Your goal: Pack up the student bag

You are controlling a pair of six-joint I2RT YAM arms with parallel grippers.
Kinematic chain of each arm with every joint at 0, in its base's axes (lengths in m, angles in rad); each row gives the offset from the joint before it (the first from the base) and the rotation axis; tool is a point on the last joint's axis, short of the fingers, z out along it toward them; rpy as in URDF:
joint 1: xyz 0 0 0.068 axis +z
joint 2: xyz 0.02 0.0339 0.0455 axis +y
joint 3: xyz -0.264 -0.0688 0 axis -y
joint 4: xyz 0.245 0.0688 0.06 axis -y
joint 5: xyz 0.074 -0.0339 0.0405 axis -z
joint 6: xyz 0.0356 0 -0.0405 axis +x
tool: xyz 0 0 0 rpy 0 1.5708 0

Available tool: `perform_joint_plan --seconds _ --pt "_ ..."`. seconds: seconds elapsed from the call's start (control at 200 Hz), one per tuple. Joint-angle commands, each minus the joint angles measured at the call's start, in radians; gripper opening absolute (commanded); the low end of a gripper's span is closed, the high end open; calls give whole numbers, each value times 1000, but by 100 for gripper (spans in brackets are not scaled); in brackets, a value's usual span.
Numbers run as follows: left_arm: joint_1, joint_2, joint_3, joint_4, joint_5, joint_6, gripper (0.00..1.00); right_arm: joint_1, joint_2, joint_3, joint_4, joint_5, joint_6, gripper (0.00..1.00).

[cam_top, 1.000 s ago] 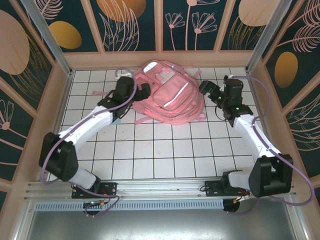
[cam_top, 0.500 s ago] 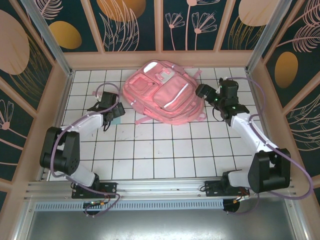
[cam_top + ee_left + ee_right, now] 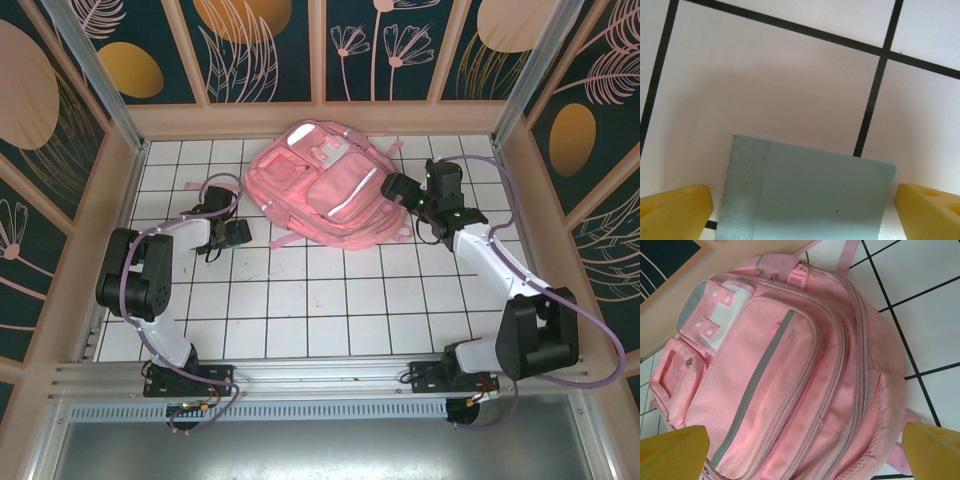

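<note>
The white tiled table [image 3: 330, 300] carries the large pink fabric backpack [image 3: 325, 195] at the middle of its far edge. Its front pockets face up, and its long axis slants from far left to near right, white patch at the far-left end. The right tool [image 3: 392, 187] is spread wide and empty at the backpack's right side. The left tool [image 3: 238, 234] is spread, straddling a pale blue flat rectangular card [image 3: 805, 190] near the left edge; contact unclear.

No writing, brand, number or sign can be read in any view. The white patch [image 3: 722, 314] on the student bag [image 3: 790, 390] carries only pink tabs with white snaps, no letters. The pale blue-green card [image 3: 805, 195] shows only faint specks.
</note>
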Motion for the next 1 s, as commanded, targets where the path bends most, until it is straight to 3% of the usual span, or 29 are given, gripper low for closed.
perform_joint_plan --seconds 0.0,0.18,0.355,0.535,0.69,0.88,0.996 --pt "10 63 -9 35 109 28 84 8 8 30 -7 41 -19 99" --pt "10 37 -27 36 123 25 55 11 13 33 5 45 -10 99" --pt "10 -20 -14 29 142 -13 39 51 32 43 35 -8 -16 99" --pt "10 -170 -18 112 278 -168 45 156 49 -2 178 -121 12 95" --pt "6 -239 -15 265 437 -328 48 208 74 -6 195 -78 11 92" --pt "-75 -255 -5 369 479 -419 48 145 124 39 78 67 -12 91" --pt "-141 -254 -31 441 475 -477 47 45 186 71 94 31 -67 87"
